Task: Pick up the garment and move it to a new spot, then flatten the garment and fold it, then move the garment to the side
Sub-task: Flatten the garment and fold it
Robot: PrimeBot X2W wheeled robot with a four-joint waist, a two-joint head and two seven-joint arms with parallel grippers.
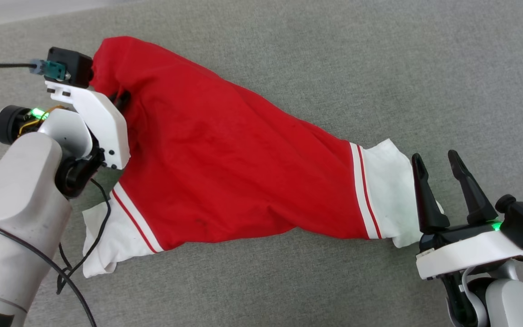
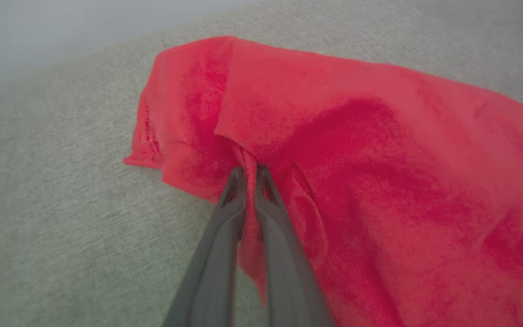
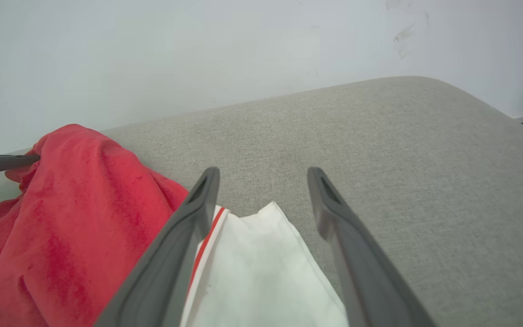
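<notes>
Head view, garment: we see the garment, a red jersey shirt, lying rumpled and slantwise on the grey fabric surface, one white sleeve toward our right arm.
Head view, grippers: the left gripper is buried in the red cloth at the far corner. The right gripper hangs wide apart at the sleeve's edge, holding nothing.
Left wrist view, grip: the left gripper is pinched nearly closed on a gathered fold of red fabric.
Right wrist view, sleeve: the white sleeve lies beneath and between the spread fingers.
Step, as we judge it: flattening.
How to do it well: we should lower the right gripper onto the sleeve hem and close on one layer. Then we draw both arms apart, low and evenly, so the left pinch does not slip.
</notes>
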